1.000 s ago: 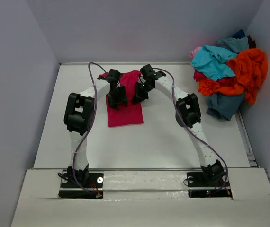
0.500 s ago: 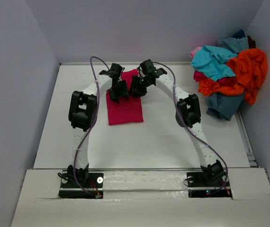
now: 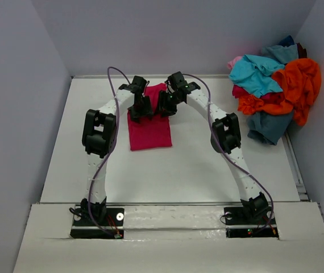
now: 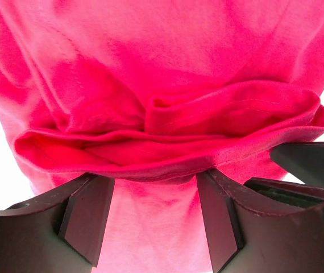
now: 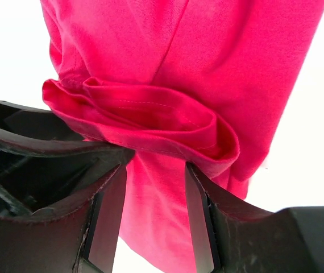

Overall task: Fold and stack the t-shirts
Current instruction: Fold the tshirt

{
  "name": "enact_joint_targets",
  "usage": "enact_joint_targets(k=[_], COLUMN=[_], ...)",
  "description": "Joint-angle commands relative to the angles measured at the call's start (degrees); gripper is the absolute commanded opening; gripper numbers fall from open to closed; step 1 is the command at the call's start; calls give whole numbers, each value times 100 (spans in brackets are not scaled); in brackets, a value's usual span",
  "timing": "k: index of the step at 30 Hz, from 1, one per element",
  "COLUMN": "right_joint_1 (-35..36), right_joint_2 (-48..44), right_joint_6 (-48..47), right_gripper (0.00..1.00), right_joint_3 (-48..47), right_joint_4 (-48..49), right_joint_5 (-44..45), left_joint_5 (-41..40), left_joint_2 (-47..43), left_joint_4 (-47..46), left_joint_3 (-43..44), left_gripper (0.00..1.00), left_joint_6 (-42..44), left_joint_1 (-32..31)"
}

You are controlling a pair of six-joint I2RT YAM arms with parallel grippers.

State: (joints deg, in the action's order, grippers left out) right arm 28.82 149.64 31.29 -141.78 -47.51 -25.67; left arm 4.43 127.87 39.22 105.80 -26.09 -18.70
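A crimson-magenta t-shirt (image 3: 149, 132) lies folded into a narrow rectangle on the white table (image 3: 196, 165), left of centre. Both grippers hover over its middle. My left gripper (image 3: 141, 111) is open. In the left wrist view a rolled fold of the shirt (image 4: 167, 128) lies across the tips of its spread fingers (image 4: 88, 219), and flat cloth shows in the gap. My right gripper (image 3: 166, 108) is also open. In the right wrist view a similar fold (image 5: 167, 122) sits just beyond its fingers (image 5: 199, 222), not pinched. More t-shirts lie heaped at the back right.
The heap in the back right corner holds turquoise (image 3: 254, 74), orange (image 3: 301, 79), dark blue (image 3: 267, 128) and pink (image 3: 235, 60) shirts. Grey walls close in the left, back and right. The table's near edge (image 3: 173, 202) runs just ahead of the arm bases.
My right gripper has opened and let go of the shirt's fold. Both grippers moved slightly toward the far end of the shirt, then held still.
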Motion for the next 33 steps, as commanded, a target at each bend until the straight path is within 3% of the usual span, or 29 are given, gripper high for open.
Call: enact_joint_targets(k=[1, 11, 26, 33], right_joint_1=[-8, -8, -61, -113], right_joint_2=[-163, -375, -243, -208], right_joint_6=[-167, -299, -527, -571], right_gripper=[51, 51, 52, 52], right_joint_3=[-96, 54, 1, 62], right_joint_4=[215, 435, 259, 233], right_joint_5=[176, 405, 607, 616], left_joint_5=[-258, -776, -891, -812], left_joint_2=[-175, 0, -61, 27], left_joint_4=[121, 182, 95, 147], left_joint_3=[283, 564, 73, 336], left_gripper=[70, 70, 70, 70], left_joint_6=[-46, 7, 113, 183], left_joint_1=[68, 121, 341, 455])
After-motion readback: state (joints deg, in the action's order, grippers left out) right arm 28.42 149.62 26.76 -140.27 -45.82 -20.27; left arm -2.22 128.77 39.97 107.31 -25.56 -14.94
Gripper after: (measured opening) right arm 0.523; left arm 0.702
